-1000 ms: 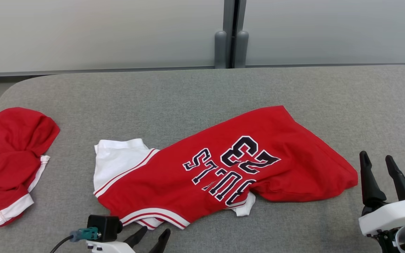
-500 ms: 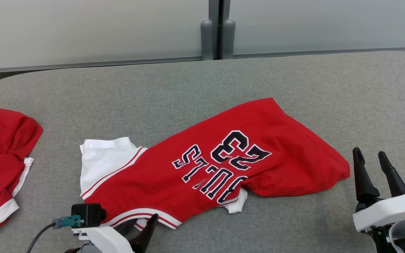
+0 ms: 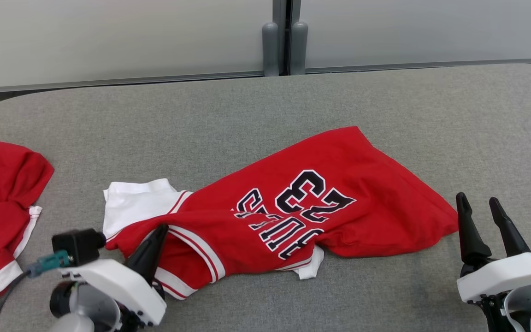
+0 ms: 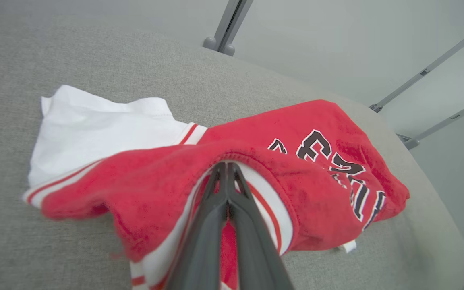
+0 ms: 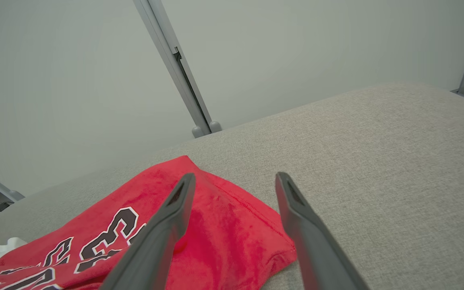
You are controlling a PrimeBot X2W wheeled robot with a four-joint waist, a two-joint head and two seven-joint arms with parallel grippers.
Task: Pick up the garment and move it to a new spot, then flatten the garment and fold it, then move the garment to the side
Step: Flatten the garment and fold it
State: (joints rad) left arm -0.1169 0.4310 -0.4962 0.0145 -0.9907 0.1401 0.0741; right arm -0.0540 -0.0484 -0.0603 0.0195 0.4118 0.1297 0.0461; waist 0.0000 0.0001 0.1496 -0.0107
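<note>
Pinching the striped hem of the jersey (image 3: 321,216), the left hand (image 3: 159,229) has its fingers pressed together on a raised fold of cloth at the jersey's left end, near the front edge of the table (image 3: 247,106). The jersey lies across the middle of the table with its long axis running from front-left toward back-right, so nearly all of it stretches away to the right of the pinch. The right hand (image 3: 476,199) is spread and holds nothing, just beside the jersey's right end, which lies to its left. That end is nearer the right hand, so a lift by the left alone would probably drag the rest. A second pinch there looks likely to carry it level. Another red garment (image 3: 2,184) sits bunched at the left edge, well apart.
</note>
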